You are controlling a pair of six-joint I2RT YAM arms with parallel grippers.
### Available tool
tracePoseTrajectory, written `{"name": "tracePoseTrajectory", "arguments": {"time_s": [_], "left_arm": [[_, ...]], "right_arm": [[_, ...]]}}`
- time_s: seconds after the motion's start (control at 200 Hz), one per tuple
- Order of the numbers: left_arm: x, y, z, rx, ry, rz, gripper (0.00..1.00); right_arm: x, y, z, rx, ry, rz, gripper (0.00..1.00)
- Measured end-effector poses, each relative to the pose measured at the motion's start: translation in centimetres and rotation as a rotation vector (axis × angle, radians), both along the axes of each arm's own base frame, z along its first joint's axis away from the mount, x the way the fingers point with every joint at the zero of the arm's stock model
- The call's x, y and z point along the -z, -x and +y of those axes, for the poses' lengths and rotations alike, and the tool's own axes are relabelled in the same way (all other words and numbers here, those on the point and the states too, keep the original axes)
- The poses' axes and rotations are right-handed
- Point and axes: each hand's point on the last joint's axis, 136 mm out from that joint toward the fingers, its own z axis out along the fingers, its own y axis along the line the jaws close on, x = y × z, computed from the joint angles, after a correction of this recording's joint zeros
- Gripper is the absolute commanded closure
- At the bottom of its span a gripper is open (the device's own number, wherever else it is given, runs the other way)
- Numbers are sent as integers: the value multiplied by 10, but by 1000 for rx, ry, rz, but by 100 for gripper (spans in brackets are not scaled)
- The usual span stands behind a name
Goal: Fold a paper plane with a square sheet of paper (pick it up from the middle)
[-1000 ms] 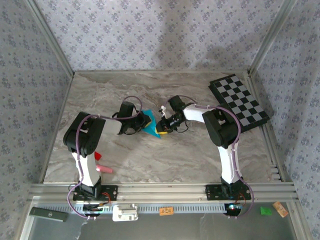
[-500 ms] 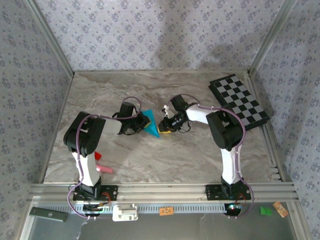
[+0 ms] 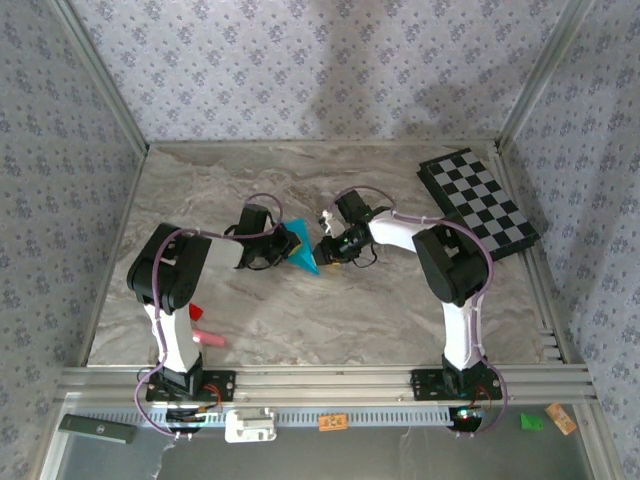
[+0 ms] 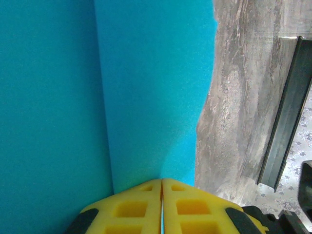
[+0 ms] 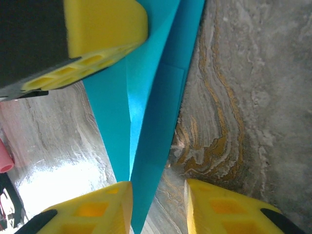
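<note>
No words, numbers or signs to read anywhere. Small orange tag (image 3: 332, 422) low in the middle of the top view and green tag (image 3: 532, 422) at lower right: too tiny and blurry to read.

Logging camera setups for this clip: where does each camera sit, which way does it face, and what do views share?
Top external: above and behind the bases, looking down at the marble table; both arms show, left gripper and right gripper meeting at the blue paper.
Left wrist: on that wrist, looking along its shut yellow fingers at the paper they pinch.
Right wrist: on that wrist, looking past its open fingers at the paper's point.
Shared: the blue paper, in all three.
</note>
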Motion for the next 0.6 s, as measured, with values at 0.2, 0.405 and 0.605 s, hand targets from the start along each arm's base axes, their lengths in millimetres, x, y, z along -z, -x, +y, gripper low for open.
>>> {"name": "tracePoseTrajectory", "arguments": {"time_s": [0.2,0.405,0.605], "left_arm": [[0,0,0,0,0,0,91],[0,0,0,0,0,1,90],[1,0,0,0,-1,3,89]], "right_arm": [[-8,1,6,-13,-14,-22,63],[-6,5,10,-25,-11,-17,63],[1,5,11,-27,2,3,65]]}}
